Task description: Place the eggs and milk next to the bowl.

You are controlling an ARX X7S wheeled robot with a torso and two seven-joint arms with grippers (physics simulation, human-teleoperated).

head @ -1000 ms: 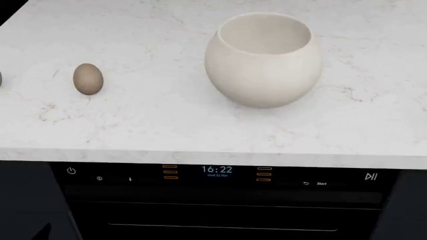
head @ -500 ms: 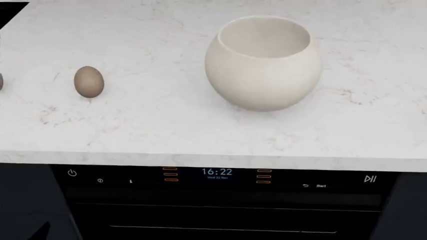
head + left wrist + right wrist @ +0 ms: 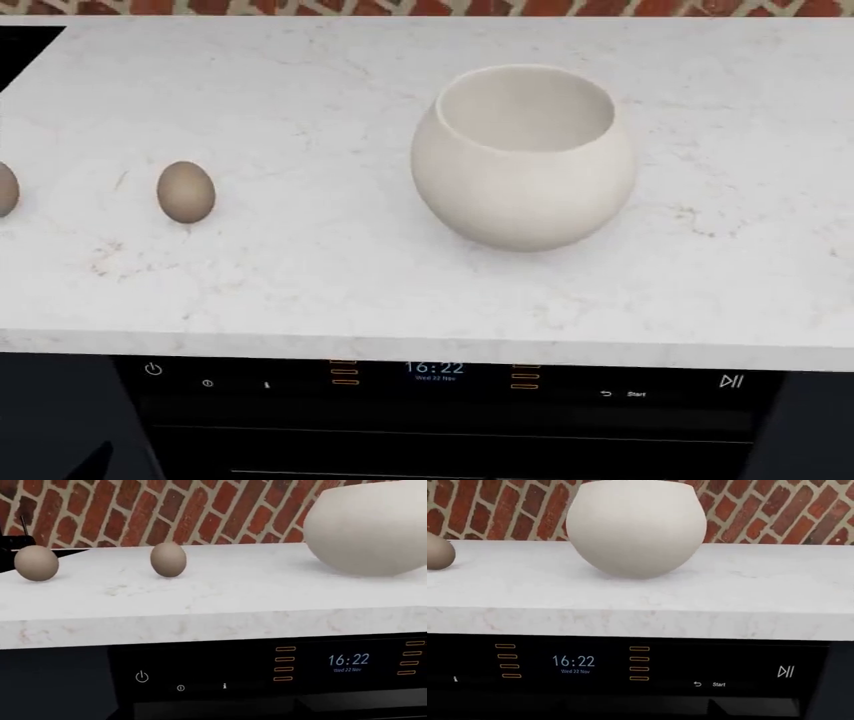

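Eggs sat on the white marble counter, well apart from the bowl and on its left side in the head view. The nearer egg stood upright, long axis vertical, with bare stone between it and the bowl; the farther egg was cut off by the frame edge there, though the left wrist view showed it whole, beside the nearer one. No milk showed in any view.

The grippers showed only as dark fingertips at the bottom edge of the wrist views, their fingers apart. Both wrist cameras looked from just above counter height, in front of the oven panel. Judging by what each camera faced, the left arm was likely the nearer to the eggs; the right wrist view caught only a sliver of one egg.

The counter's front edge ran close by, and the brick wall closed the back. Open stone lay on both sides of the bowl.
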